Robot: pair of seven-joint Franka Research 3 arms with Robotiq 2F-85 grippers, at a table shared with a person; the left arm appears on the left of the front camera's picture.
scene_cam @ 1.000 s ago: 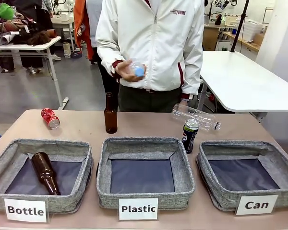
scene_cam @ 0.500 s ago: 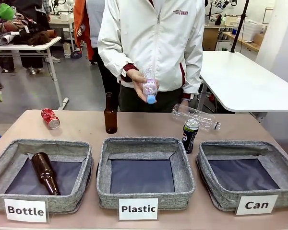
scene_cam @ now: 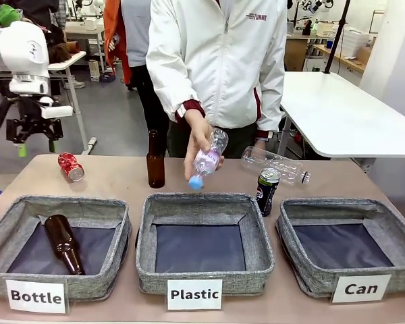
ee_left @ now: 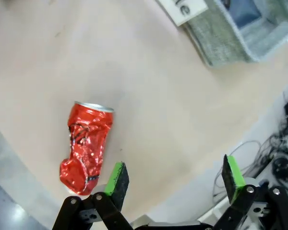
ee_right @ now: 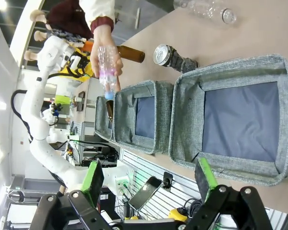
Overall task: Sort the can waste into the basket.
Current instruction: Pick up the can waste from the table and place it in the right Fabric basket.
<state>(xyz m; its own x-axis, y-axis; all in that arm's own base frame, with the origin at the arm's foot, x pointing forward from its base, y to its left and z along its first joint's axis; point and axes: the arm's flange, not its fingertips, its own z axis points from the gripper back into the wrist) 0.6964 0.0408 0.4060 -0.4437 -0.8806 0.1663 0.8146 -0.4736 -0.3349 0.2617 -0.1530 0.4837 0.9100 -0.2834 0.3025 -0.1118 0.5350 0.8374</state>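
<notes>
Front view: your left jaws hang released at upper left, above the red can [scene_cam: 71, 167]; the black can [scene_cam: 267, 190] stands centre-right, just beside the Can basket [scene_cam: 310, 278]. Left wrist view: the red can lies lower left on the worktop [ee_left: 149, 96], beside one pad [ee_left: 116, 176]. Right wrist view: your right jaws are released, with the Can basket at right.
</notes>
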